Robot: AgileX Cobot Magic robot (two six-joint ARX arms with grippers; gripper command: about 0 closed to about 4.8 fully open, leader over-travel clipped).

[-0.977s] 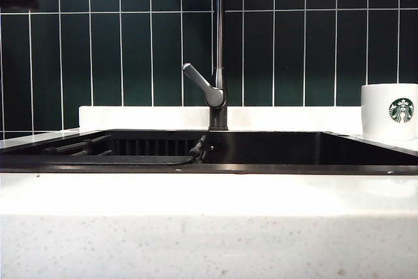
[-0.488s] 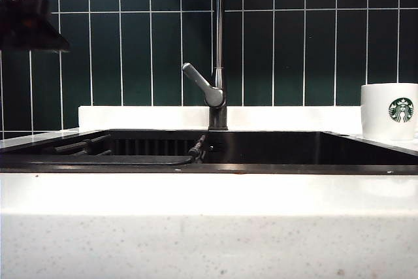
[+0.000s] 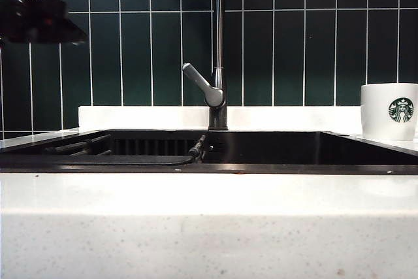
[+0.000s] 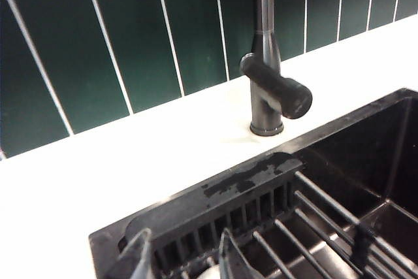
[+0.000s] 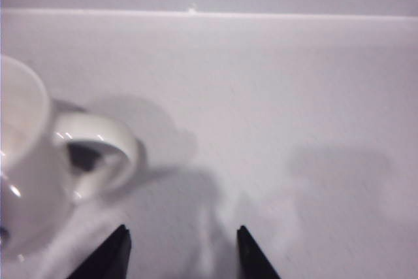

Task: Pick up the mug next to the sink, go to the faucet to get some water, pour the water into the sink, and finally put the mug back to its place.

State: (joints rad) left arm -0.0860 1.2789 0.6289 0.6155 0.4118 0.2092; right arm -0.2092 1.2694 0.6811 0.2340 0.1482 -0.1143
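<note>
White ceramic, the mug (image 5: 29, 168) is standing on the counter (image 5: 274, 96) just beside the right gripper (image 5: 181, 253), handle turned toward its spread, empty fingertips. Over on the other side, the left gripper (image 4: 183, 256) is hovering above the sink (image 4: 339, 181), jaws parted and gripping nothing, with the faucet (image 4: 266, 83) rising just beyond it, lever angling out toward the basin.
</note>
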